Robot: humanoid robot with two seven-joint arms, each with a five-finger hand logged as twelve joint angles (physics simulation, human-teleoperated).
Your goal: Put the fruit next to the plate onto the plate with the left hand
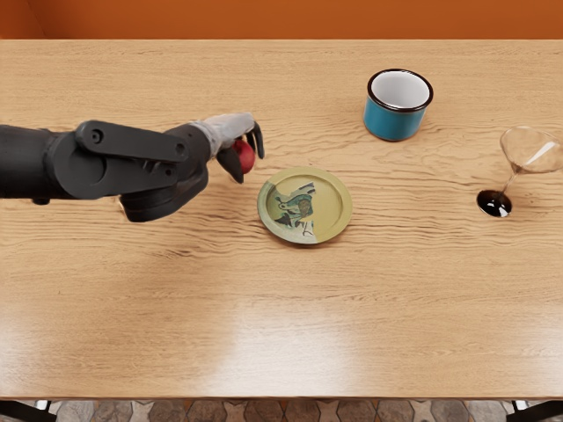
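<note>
A small red fruit [245, 155] sits inside the curled fingers of my left hand [241, 149], whose dark arm reaches in from the left edge. The hand is held just left of and slightly behind the plate [335, 188], a small yellow-green dish with a painted figure near the table's middle. Fingers hide most of the fruit. Whether the fruit is lifted off the wood or touching it cannot be told from this view. Nothing lies on the plate.
A blue mug [398, 105] with a white inside stands at the back right. A martini glass [517, 169] with a dark base stands near the right edge. The wooden table [281, 308] stretches wide toward the front.
</note>
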